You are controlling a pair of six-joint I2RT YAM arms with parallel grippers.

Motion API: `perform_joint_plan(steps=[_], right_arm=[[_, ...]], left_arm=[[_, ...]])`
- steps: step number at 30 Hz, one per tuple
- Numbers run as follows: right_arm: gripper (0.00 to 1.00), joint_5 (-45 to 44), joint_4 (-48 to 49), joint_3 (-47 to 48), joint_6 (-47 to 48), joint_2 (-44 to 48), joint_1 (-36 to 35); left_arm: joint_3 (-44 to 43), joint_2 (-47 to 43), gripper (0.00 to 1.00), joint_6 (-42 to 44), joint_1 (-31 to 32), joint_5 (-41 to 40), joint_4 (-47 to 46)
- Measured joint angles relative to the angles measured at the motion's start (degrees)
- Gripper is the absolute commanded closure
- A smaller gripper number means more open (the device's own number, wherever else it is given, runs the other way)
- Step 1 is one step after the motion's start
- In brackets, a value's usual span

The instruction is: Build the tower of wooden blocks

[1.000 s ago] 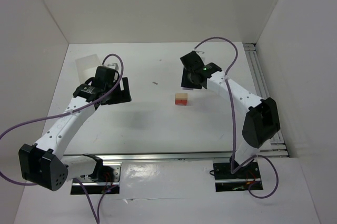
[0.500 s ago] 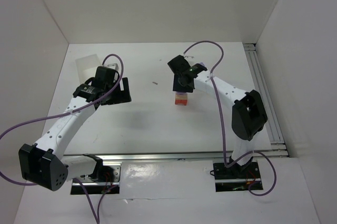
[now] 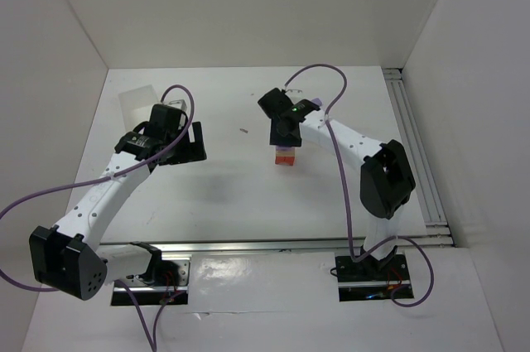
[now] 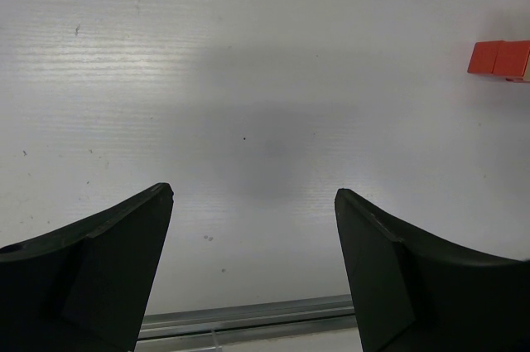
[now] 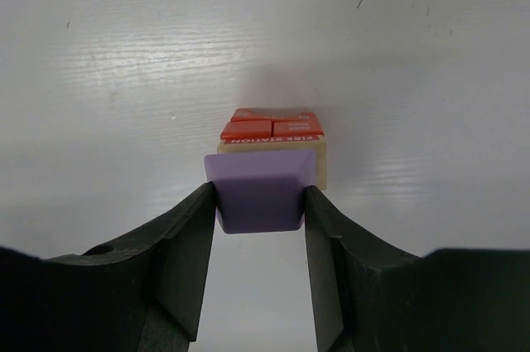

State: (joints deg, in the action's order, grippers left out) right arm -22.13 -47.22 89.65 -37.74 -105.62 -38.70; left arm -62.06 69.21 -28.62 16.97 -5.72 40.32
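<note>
The wood block tower stands mid-table: red-orange blocks at the bottom with a pale tan block on them. In the right wrist view the red-orange blocks and the tan block show just beyond a lilac block. My right gripper is shut on the lilac block and holds it over the tower; it also shows in the top view. My left gripper is open and empty, well left of the tower; the red-orange blocks sit at its view's right edge.
A translucent white plastic box stands at the back left, behind the left gripper. A tiny dark speck lies on the table left of the tower. A metal rail runs along the right edge.
My right gripper has swung left from beside the tower to over it, carrying the lilac block. The left arm has not moved.
</note>
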Motion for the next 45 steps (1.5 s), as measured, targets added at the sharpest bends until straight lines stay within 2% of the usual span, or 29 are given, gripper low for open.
perform_joint_plan(steps=[33, 45], right_arm=[[0.56, -0.61, -1.6, 0.0, -0.39, -2.1, -0.33], [0.5, -0.63, -1.57, 0.37, -0.39, -2.54, -0.33]], left_arm=[[0.0, 0.0, 0.08, 0.0, 0.0, 0.07, -0.02], [0.0, 0.0, 0.08, 0.0, 0.0, 0.07, -0.04]])
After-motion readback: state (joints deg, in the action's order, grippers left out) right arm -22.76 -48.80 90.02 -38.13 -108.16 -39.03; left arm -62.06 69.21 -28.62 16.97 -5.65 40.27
